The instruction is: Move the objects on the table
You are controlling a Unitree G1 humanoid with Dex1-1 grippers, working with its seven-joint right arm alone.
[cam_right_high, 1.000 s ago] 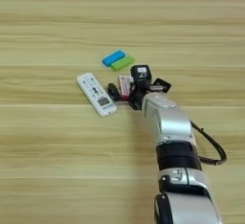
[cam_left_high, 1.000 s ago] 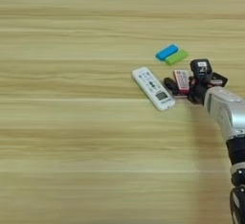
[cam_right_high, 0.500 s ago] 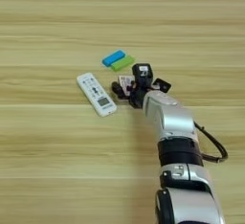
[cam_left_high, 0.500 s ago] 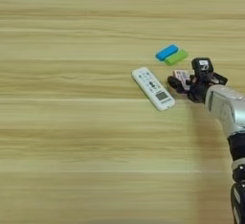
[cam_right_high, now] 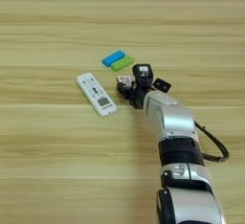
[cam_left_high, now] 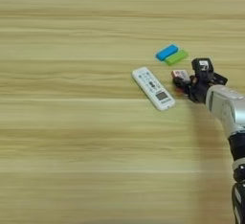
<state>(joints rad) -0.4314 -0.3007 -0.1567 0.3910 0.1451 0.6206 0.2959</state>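
Observation:
A small blue block (cam_left_high: 166, 52) and a green block (cam_left_high: 176, 57) lie side by side on the table (cam_left_high: 72, 137), just beyond the other things. A flat red piece with a white label (cam_left_high: 180, 75) lies between them and my arm. My right gripper (cam_left_high: 182, 85) comes in from the right on a silver forearm (cam_right_high: 167, 117). Its black tip sits right at the red piece's near edge (cam_right_high: 124, 80). I cannot see whether it holds the piece. A white remote (cam_left_high: 153, 87) lies slanted just left of the gripper.
A black cable (cam_right_high: 213, 146) loops off the forearm's right side. Bare wood-grain table top stretches to the left and toward the front (cam_right_high: 57, 170).
The gripper's wrist has not moved. The blocks and the remote lie where they were, but the red piece has shifted slightly.

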